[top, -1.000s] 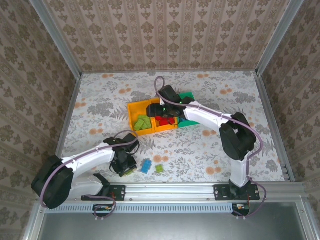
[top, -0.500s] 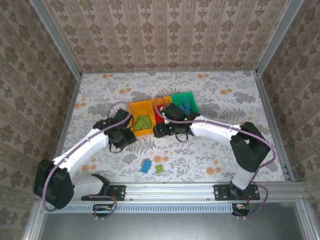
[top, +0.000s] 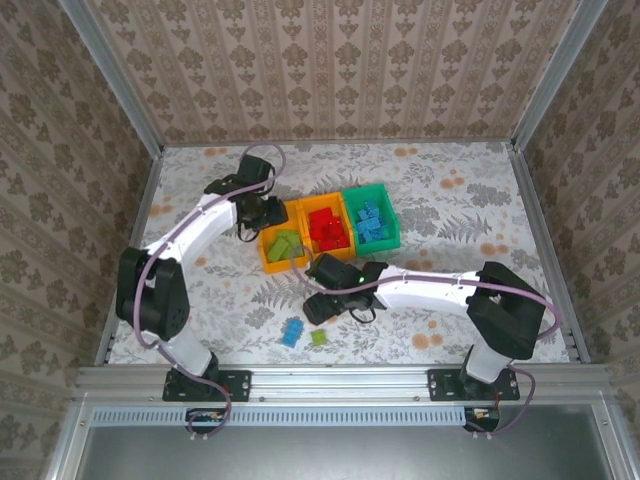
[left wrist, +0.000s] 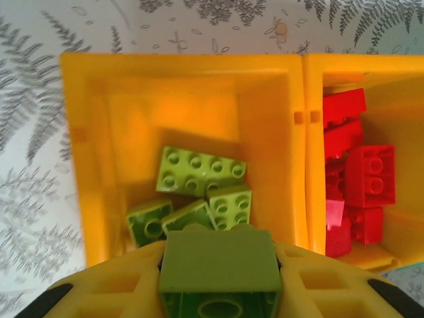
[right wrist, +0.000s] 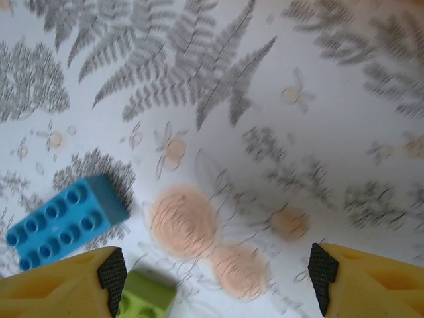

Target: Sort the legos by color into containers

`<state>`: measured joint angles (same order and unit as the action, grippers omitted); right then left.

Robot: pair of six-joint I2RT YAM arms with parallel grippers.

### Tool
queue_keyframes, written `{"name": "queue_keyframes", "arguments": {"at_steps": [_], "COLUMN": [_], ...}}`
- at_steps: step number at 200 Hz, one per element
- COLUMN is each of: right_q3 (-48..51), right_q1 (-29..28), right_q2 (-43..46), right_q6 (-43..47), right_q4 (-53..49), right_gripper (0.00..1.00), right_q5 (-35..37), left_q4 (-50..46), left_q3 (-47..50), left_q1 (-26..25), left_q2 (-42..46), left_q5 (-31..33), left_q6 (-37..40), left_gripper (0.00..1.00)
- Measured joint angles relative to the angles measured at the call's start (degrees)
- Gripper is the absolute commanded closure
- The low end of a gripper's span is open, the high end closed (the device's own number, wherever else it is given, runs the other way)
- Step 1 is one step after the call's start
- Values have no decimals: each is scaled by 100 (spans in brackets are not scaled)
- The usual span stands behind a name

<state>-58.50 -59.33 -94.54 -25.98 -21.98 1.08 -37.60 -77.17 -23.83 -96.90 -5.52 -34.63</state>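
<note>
The left end effector (left wrist: 218,281) grips a lime brick (left wrist: 218,260) above the orange-yellow bin (left wrist: 265,119) holding other lime bricks (left wrist: 199,172).

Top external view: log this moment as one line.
left hand: shut on lime brick over orange bin of lime bricks | right hand: open near blue brick | task: unfinished

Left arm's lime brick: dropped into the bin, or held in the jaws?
Held. The left wrist view shows the lime brick clamped between the left jaws, above the orange bin with other lime bricks inside.
</note>
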Motion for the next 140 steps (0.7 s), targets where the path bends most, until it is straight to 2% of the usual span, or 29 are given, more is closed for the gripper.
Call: {"name": "queue_keyframes", "arguments": {"at_steps": [19, 42, 79, 87, 140], "right_q3": [2, 22, 105, 109, 42], "right_q1": [-275, -522, -693, -706, -756], "right_q2": [0, -2, -39, -50, -306], "right_q6": [-136, -275, -448, -470, -581], "right_q4": [-140, -254, -356, -378, -402], "right_gripper": [23, 23, 23, 23, 22], "right_q5": [90, 153, 181, 181, 153], "left_q4": [103, 160, 299, 330, 553], "left_q3": [-109, -125, -129, -125, 142], "left_q1": [33, 37, 2, -17, -83], "left_q2": [-306, -431, -411, -380, 444], "left_q5": [-52, -50, 44, 98, 378], "left_q6": [98, 140, 24, -13, -28], "left_gripper": [52, 31, 12, 1, 0]}}
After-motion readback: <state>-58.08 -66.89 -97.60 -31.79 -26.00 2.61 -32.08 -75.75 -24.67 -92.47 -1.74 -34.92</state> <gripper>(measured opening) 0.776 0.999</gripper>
